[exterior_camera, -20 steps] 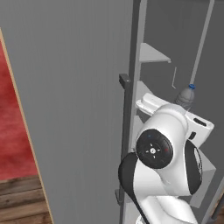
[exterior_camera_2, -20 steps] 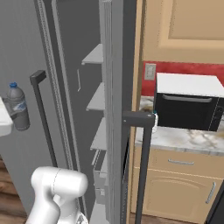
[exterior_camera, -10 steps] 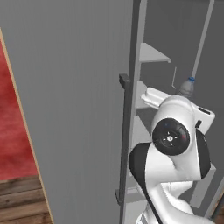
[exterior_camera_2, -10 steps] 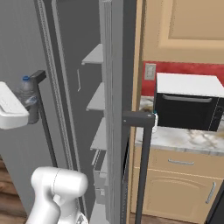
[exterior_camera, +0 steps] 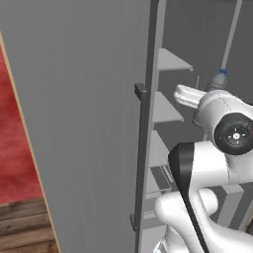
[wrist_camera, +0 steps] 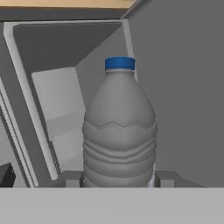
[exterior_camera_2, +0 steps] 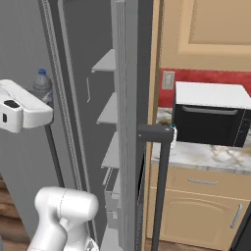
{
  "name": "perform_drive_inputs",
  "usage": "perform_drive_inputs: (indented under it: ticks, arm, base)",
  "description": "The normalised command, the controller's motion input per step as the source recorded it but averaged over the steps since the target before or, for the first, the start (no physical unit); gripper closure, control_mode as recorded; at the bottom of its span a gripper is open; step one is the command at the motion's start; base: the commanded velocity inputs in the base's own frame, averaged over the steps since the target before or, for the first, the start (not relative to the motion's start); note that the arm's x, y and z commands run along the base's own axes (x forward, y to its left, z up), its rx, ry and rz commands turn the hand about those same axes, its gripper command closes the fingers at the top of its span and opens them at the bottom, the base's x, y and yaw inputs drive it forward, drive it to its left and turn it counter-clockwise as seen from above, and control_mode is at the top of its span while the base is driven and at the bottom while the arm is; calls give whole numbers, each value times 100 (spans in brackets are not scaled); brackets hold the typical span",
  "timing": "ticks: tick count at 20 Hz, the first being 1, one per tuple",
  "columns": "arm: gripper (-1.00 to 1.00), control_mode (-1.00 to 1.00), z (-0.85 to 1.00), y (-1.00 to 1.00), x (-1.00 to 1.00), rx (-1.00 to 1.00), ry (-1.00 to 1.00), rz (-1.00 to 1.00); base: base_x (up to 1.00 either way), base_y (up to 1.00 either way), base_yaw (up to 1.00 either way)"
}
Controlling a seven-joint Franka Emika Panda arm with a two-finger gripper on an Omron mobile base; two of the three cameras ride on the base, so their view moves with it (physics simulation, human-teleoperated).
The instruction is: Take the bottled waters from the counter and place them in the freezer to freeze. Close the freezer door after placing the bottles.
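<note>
Hand view: gripper (wrist_camera: 118, 180) clasps the bottle (wrist_camera: 119, 131) before freezer (wrist_camera: 65, 118) shelves.

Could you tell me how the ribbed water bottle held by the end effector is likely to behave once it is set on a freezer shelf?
The water bottle looks tall against its base, so it may tip if nudged. Its round ribbed body would probably roll if it fell. The ribs likely help the end effector grip, though thin plastic may flex.

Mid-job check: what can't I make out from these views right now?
- Bottle base: hand view, cut off by the grey band at the bottom.
- Tool grip: fingertips flank the bottle; contact unclear.
- Bottle body: left base view, hidden behind the arm; just the cap and upper part show.
- Lower freezer shelves: right base view, hidden by the door edge.
</note>
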Motion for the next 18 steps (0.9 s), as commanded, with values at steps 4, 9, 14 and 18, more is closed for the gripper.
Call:
perform_drive_inputs:
  ticks: [4,9,14,18]
  arm:
    - [100,-100,30,-28,29,-2,0,21]
    - [100,-100,19,-28,35,-7,5,21]
    - [100,-100,7,-23,41,-10,5,20]
    - [100,-100,0,-5,45,-3,0,21]
  base:
    - [0,0,0]
    - [0,0,0]
    - [0,0,0]
    - [0,0,0]
